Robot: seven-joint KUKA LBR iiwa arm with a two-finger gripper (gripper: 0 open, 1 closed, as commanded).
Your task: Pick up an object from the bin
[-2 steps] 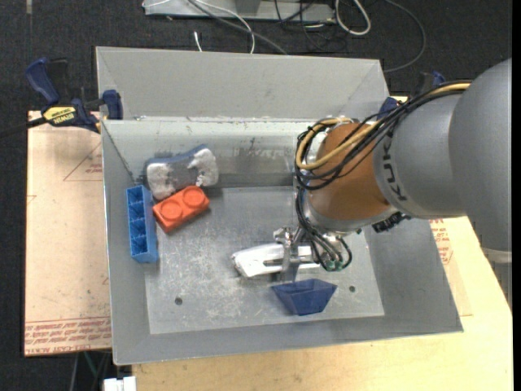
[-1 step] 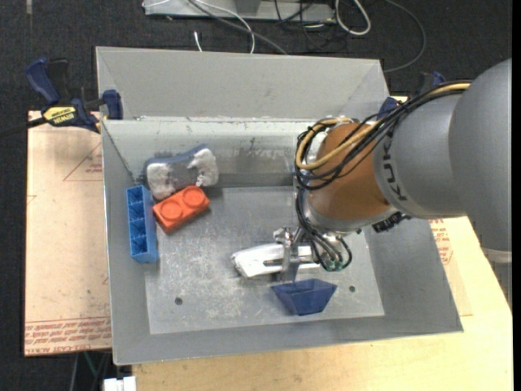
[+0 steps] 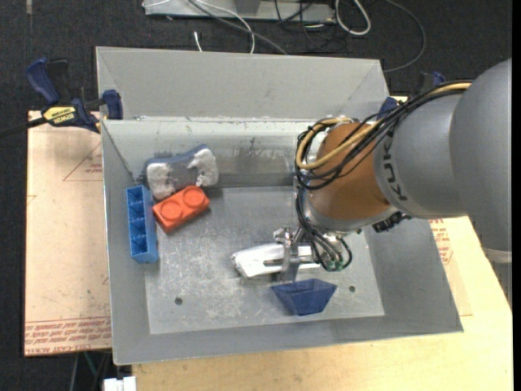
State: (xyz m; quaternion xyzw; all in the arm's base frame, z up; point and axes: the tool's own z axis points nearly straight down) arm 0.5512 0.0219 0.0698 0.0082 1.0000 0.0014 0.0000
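The gripper (image 3: 295, 252) is hanging low in the grey bin (image 3: 244, 88), right at the right-hand end of a white flattish piece (image 3: 256, 261) that's lying on the floor a bit front of center. I can't tell if the claw is wide, narrow or gripping it, since the wrist is blocking that. A dark blue bowl-shaped piece (image 3: 304, 296) is sitting just in front of the white one. Over on the left, an orange brick (image 3: 181, 208), a blue ridged bar (image 3: 141, 223) and a grey lump (image 3: 181, 169) are lying well apart from the gripper.
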